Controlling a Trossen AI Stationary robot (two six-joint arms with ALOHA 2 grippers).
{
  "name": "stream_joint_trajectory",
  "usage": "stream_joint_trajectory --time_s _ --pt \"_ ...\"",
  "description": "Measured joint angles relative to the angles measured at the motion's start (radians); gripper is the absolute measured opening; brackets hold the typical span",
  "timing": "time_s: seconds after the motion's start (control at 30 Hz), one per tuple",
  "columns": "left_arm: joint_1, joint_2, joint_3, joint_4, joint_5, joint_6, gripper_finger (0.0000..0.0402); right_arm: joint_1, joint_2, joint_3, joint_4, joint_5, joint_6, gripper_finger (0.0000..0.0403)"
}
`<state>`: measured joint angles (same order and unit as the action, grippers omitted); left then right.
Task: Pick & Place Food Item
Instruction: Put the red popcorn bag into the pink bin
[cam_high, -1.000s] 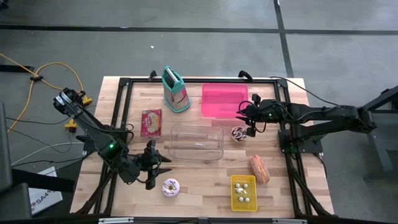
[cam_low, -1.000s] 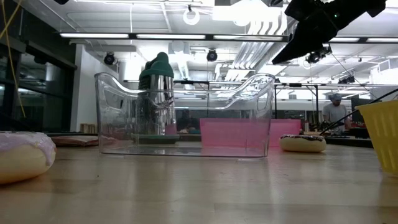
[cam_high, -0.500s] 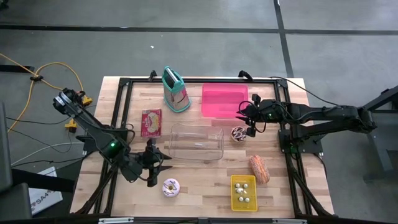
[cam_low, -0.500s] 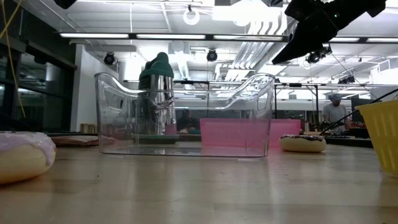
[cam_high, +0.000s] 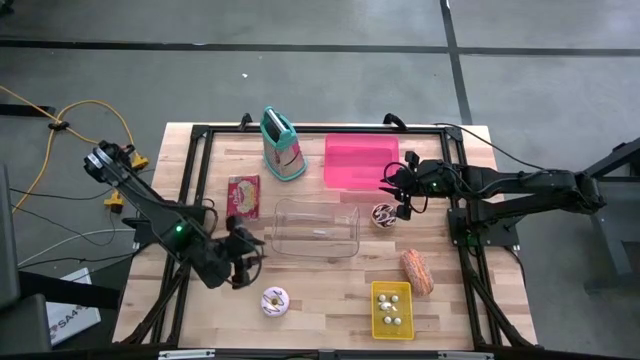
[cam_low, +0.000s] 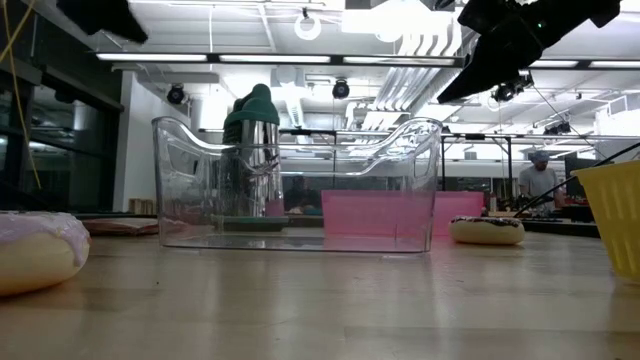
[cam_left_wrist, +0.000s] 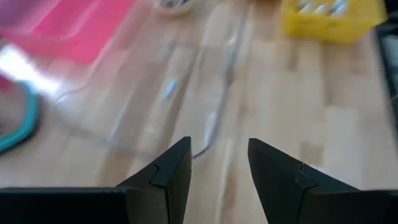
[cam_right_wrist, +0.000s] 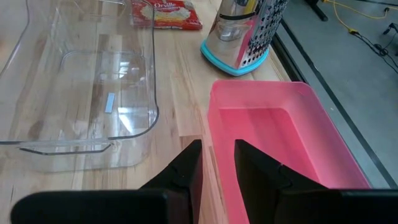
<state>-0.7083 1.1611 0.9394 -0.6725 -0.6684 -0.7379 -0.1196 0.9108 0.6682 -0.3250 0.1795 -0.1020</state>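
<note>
Doughnut (cam_high: 274, 301) lies on the worktop (cam_high: 320, 290) just beyond the left fingers (cam_high: 243, 262), parted and empty; right fingers (cam_high: 402, 190), narrowly parted, empty

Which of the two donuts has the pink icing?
The pink-iced donut near the table's front edge, close to the left claw. The other donut, beside the clear bin, has dark chocolate icing.

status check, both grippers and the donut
Left gripper open, empty, raised behind pink donut. Right gripper empty, fingers narrowly apart, near pink bin. Nothing blocking the donut.
</note>
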Motion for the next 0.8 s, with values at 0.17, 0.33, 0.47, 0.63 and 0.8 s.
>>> stream_joint_trajectory --time_s 0.17,0.33,0.47,0.63,0.8 --pt "0.023 -0.05 0.0 -0.177 -0.008 -0.055 0.0152 0.0 0.0 0.0 0.0 0.0 0.0 0.0082" --pt "0.032 -0.137 0.0 -0.29 -0.008 -0.056 0.0152 0.0 0.0 0.0 0.0 0.0 0.0 0.0082" --pt "0.031 -0.19 0.0 -0.399 -0.007 -0.071 0.0152 0.0 0.0 0.0 0.0 0.0 0.0 0.0082" --pt "0.031 -0.204 0.0 -0.523 0.032 -0.138 0.0152 0.0 0.0 0.0 0.0 0.0 0.0 0.0082" --pt "0.031 -0.204 0.0 -0.545 0.052 -0.14 0.0152 0.0 0.0 0.0 0.0 0.0 0.0 0.0082"
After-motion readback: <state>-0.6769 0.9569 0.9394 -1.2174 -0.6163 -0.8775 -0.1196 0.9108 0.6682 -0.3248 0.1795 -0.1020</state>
